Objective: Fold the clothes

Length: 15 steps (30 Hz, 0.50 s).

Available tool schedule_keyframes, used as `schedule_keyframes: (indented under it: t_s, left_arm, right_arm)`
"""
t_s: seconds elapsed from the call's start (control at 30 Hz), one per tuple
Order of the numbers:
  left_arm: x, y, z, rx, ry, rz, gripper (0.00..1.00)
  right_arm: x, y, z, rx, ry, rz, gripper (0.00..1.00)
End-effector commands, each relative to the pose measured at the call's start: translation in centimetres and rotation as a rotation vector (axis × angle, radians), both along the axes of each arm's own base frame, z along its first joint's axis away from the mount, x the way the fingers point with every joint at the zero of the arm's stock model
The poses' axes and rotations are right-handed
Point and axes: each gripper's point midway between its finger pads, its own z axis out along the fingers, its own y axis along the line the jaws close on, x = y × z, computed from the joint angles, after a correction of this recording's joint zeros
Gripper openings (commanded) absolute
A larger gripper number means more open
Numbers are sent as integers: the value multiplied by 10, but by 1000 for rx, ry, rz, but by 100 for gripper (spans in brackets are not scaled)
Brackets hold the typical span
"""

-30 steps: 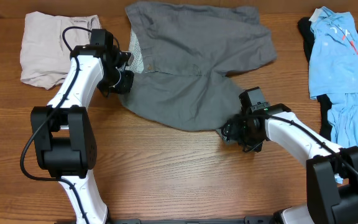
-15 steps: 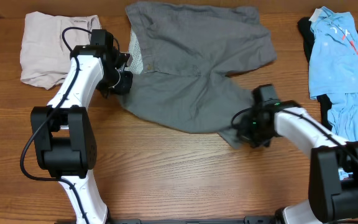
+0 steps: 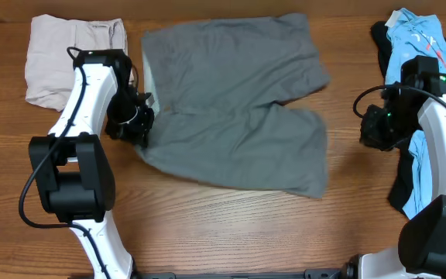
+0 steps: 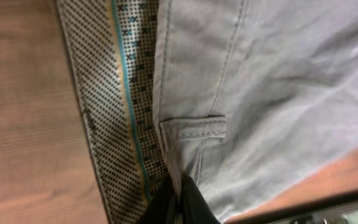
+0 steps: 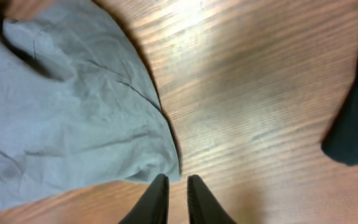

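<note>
A wooden table (image 3: 231,225) with lengthwise grain fills the view, seemingly bare elsewhere.

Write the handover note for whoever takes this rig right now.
Left claw: shut on the grey shorts at the waistband edge.
Right claw: nothing held, over bare table just off the shorts' leg hem; open or shut unclear.
Grey shorts lie spread flat mid-table. Beige garment lies far left; light blue and black clothes are piled right.
Done: shorts flattened. Left: every fold.
</note>
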Motion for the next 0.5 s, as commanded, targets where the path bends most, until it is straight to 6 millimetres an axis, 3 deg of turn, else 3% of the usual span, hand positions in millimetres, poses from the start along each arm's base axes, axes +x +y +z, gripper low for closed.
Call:
schedule_keyframes:
  t_s: [0.0,0.07,0.1,0.27,0.47]
  left_arm:
    - [-3,5,17,24,-10,11,26]
    - [-4,5,17,24,-7,11,60]
    - [-4,5,17,24,-9,11,66]
    - [5,2,26,35,-75,30,72]
    - [14,-6,82,68,-287,123,80]
  right_arm:
    - [1,14,13,70,-32,13,31]
    - [0,23,13,111,-29,21,38]
    - [0,25,12,112,-26,26,38]
    - [-1,34,5,112,-31,21,39]
    - [-22,44,6,101,-41,-4,41]
